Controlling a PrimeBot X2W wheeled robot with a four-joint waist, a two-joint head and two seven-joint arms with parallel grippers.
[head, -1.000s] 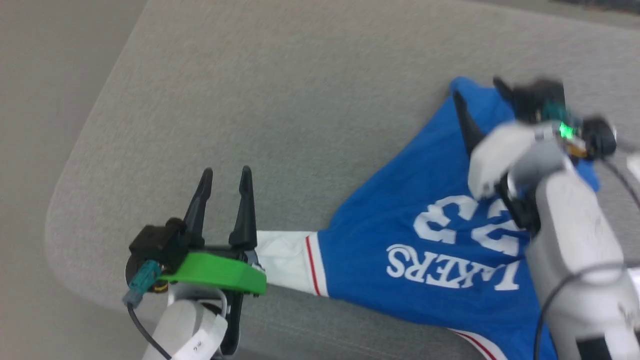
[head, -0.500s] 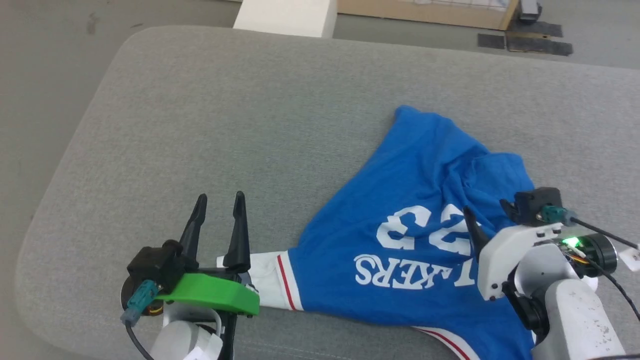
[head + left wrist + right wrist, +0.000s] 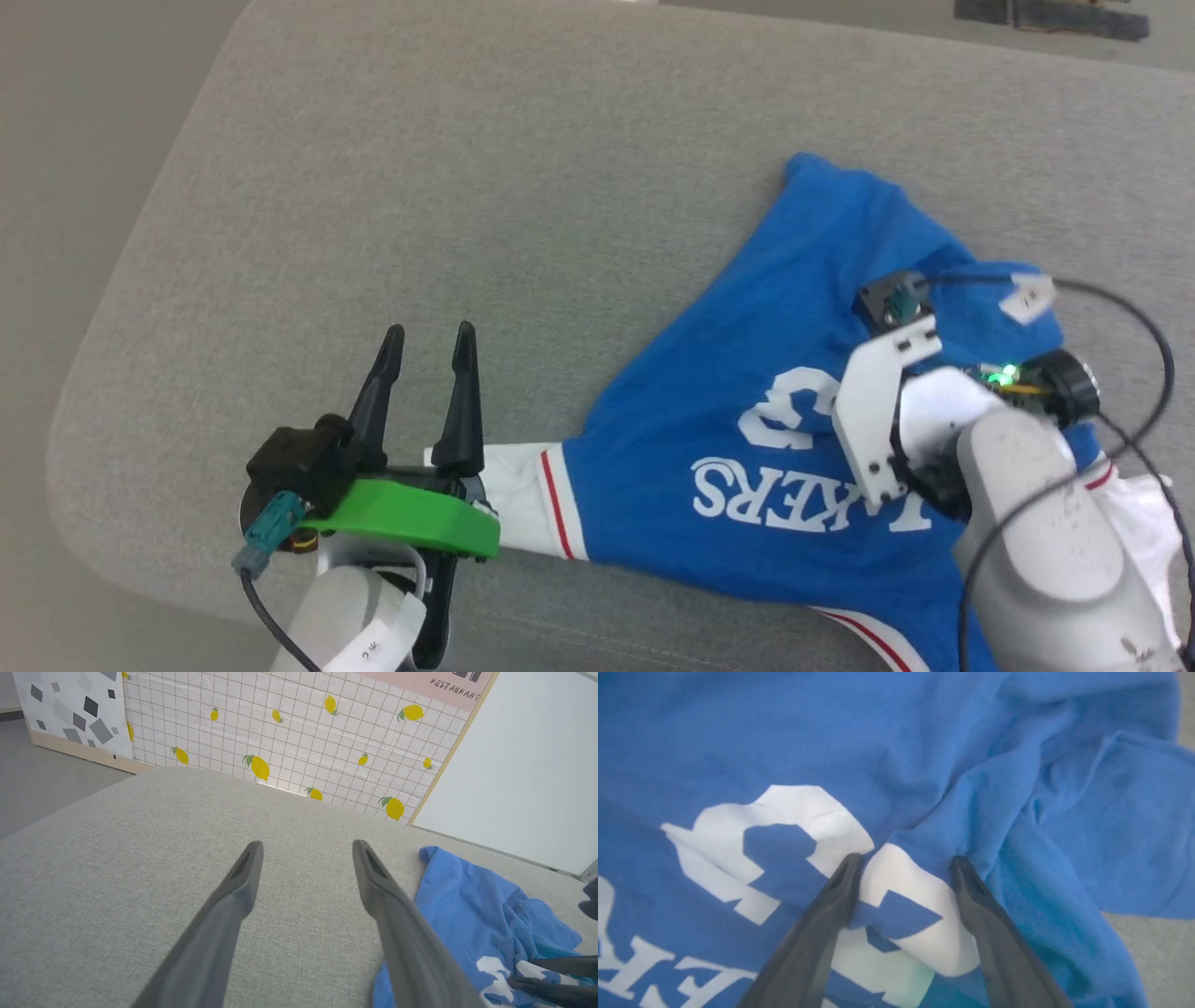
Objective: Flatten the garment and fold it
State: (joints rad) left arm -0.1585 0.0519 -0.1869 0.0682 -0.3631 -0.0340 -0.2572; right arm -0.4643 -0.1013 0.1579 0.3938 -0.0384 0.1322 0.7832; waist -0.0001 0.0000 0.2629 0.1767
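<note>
- Pointing out across the grey cushion (image 3: 467,140), the left claw (image 3: 425,329) is nearest. Its two fingers are spread wide with only bare cushion between them, and it grips nothing.
- Just beside its base lies the white sleeve (image 3: 518,481) of the shirt (image 3: 747,411), edged with a red stripe. Whether the base touches the sleeve cannot be told.
- The shirt lies on the right part of the cushion, its lettering upside down to the head camera. It is fairly flat near the sleeve and rumpled toward the right.
- Farther in, the right claw (image 3: 906,858) sits on the white number print. Its fingers are wide apart, with the tips touching the blue cloth on either side of a raised fold. The claw is released and the fold is not pinched.
- Beyond it, one blue corner of the shirt points toward the cushion's far edge.
- Farthest, in the left wrist view, a lemon-print wall (image 3: 280,732) stands behind the cushion.
</note>
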